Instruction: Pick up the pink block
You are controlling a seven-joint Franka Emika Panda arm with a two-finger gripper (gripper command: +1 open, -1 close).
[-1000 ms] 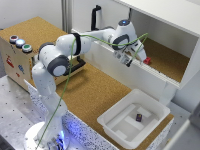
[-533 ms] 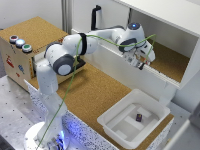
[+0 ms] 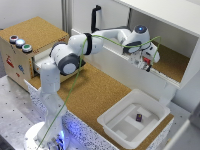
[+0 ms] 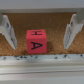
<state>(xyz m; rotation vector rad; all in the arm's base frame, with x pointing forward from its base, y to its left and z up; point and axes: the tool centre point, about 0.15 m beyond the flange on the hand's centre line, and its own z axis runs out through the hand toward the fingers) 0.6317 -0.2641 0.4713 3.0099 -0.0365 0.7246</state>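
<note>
Underneath, speckled cork floor [image 4: 55, 22], white wall [image 3: 120, 62].

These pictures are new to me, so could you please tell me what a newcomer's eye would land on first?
In the wrist view, the pink block with dark letter marks sits on the cork floor between the open gripper fingers. In the exterior view, the white arm reaches into the white shelf, and a white tray in front holds a small dark cube.

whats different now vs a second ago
The arm has swung its tool toward the exterior view's right, along the shelf recess. The wrist view now shows the pink block between the open fingers, not yet gripped. The white bin and the small dark cube inside it stayed put.
</note>
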